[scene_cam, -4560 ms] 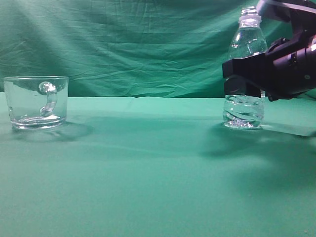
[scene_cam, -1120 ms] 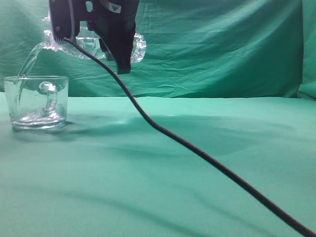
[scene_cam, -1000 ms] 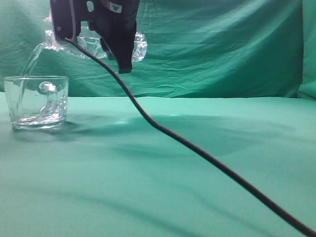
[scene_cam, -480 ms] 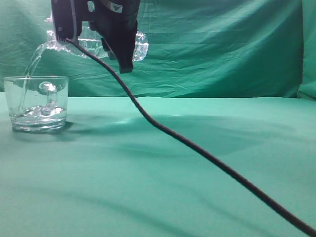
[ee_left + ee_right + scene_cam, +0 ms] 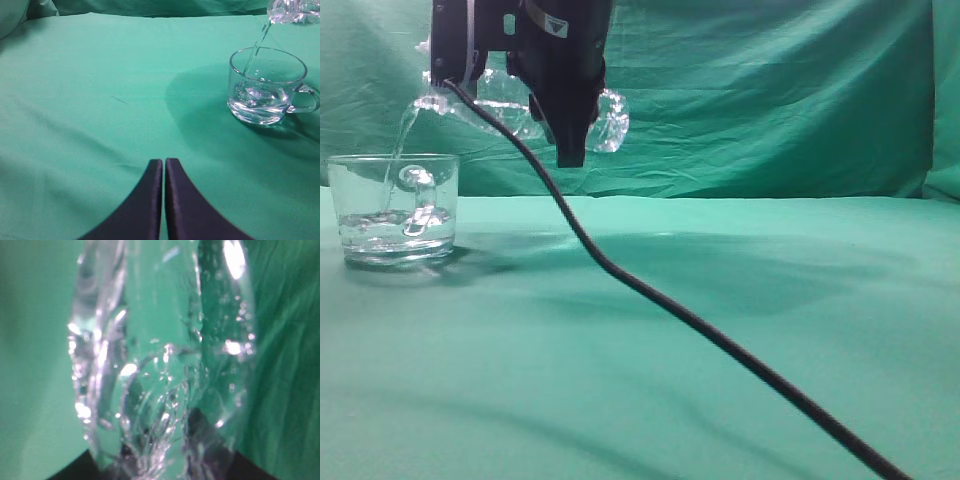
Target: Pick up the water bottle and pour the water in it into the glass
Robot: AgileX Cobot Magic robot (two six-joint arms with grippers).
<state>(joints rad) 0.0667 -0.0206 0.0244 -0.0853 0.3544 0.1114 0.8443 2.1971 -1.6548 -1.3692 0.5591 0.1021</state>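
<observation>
Exterior, room: wide bare stretch of green cloth (image 5: 740, 300) across centre and right; crossed only by a black cable (image 5: 700, 325) running from upper left to the bottom edge.
Exterior, upper left: right gripper (image 5: 535, 60), dark and boxy, clamped on the water bottle (image 5: 605, 115); bottle clear, ribbed, lying nearly level, mouth at the left just above the glass.
Exterior, left edge: the glass (image 5: 395, 205), short, straight-walled, thick base; thin stream of the water (image 5: 400, 140) falling inside its rim; water filling nearly half of it.
Left wrist, room: open cloth over the left and middle of the frame.
Left wrist, bottom centre: left gripper (image 5: 164, 170), dark curved fingers pressed together, holding nothing, well apart from the mug.
Left wrist, upper right: mug with curved handle pointing right, partly filled, stream entering from the bottle mouth at the top corner.
Right wrist: crinkled clear plastic fills the frame, droplets inside; dark fingers partly visible at the bottom edge.
</observation>
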